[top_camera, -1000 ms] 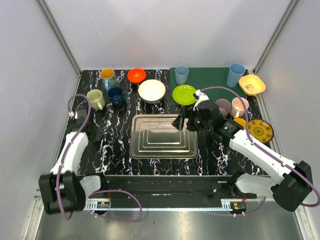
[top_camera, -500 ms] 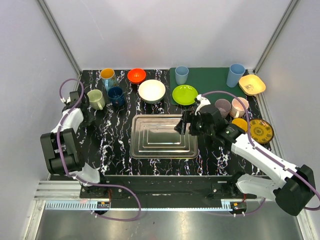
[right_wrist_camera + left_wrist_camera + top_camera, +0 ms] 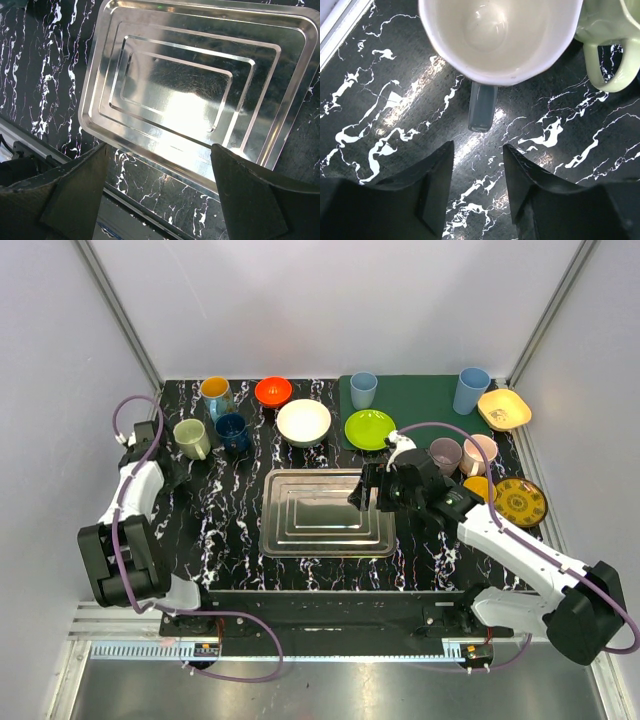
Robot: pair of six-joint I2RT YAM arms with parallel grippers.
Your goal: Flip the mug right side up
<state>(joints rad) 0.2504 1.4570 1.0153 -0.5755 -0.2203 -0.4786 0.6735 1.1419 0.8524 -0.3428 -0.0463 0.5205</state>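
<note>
White-lined mug (image 3: 500, 40) upright beside green mug (image 3: 606, 22); left gripper (image 3: 477, 149) spread

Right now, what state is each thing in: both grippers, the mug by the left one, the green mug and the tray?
Left gripper: open, empty, just short of the mug's handle.
Grey-handled mug: upright, mouth up, empty.
Pale green mug: upright, looks empty.
Right gripper: open, empty, over the tray.
Steel tray: flat on the table, empty.
</note>
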